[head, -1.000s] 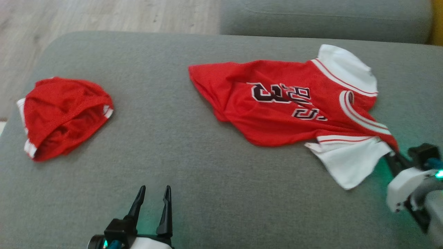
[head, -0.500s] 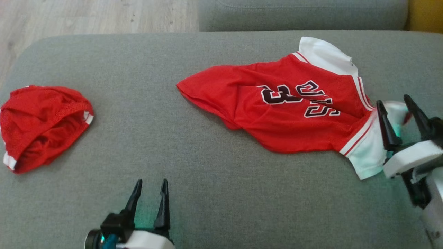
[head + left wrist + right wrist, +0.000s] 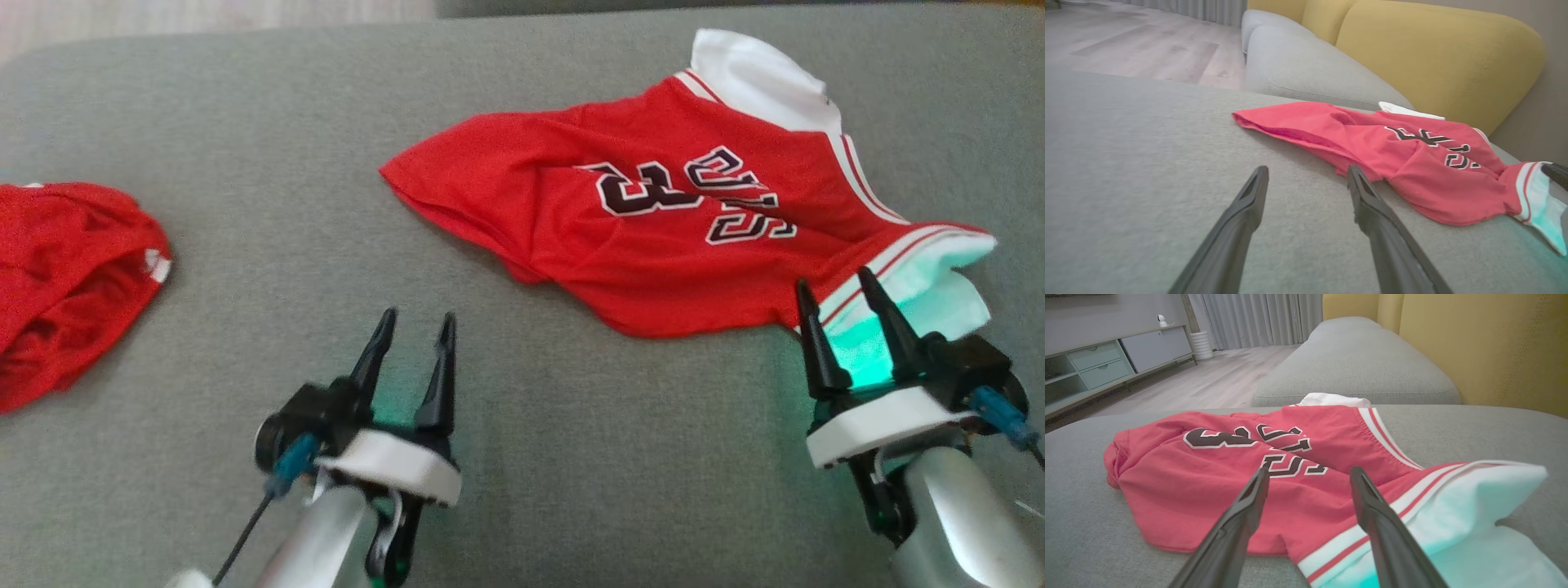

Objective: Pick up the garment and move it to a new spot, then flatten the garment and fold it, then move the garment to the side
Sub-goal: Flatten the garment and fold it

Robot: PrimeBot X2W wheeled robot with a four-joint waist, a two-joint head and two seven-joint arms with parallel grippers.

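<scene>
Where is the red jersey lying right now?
In the head view, the red jersey lies on the right half of the grey cushion, its white sleeve just ahead of the right gripper.

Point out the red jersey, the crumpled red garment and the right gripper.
red jersey [image 3: 669, 245], head view, red fabric below the numeral.
crumpled red garment [image 3: 65, 269], head view, its wrinkled middle.
right gripper [image 3: 834, 278], head view, midway between its open fingertips.
</scene>
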